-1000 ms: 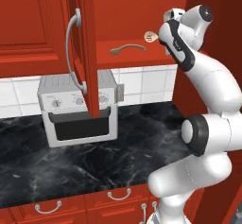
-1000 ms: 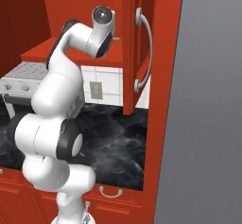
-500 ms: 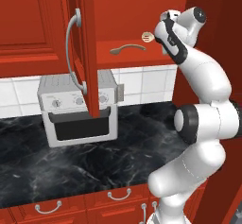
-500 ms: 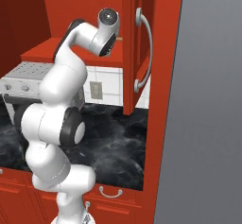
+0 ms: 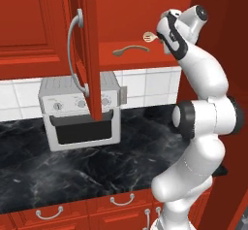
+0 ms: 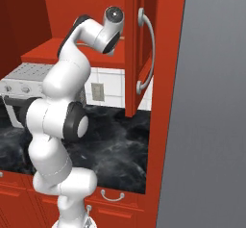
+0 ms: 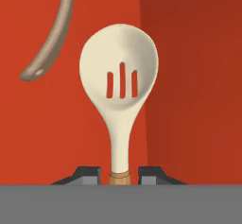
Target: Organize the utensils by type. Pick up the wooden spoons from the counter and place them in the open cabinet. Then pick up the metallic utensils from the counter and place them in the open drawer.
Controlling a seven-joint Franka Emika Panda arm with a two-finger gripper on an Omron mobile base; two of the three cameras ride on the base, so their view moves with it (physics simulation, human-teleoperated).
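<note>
Pincer [image 7: 119, 173] around the handle of a slotted wooden spoon [image 7: 119, 88], pale bowl pointing away from the hand, three slots showing red through them. Seen in the left base view, spoon [image 5: 149, 37] held high, inside the open cabinet [image 5: 145, 10], just above its red shelf and near the shelf's back. Second wooden spoon [image 5: 130, 50] lying on that shelf, just left of the held one; in the hand view its handle [image 7: 53, 34] curving down at upper left, apart from the held bowl. Red shelf floor beneath the bowl; darker back wall [image 7: 194, 76] close on the right of the hand view, so little room that way, more to the left. Cabinet door [image 5: 87, 49] swung open, edge-on, grey handle on it, well left of the pincer. Below: toaster oven [image 5: 82, 110] against white tiles, on the black counter [image 5: 97, 171], bare stone in front of it. From the right base view, arm reaching up past a second open door [image 6: 139, 44], grey wall [image 6: 211, 102] beyond it.

Versus half a second ago: wrist higher and further left in the left base view, elbow moved away from the tall red panel; spoon shifted slightly left, grip unchanged.
</note>
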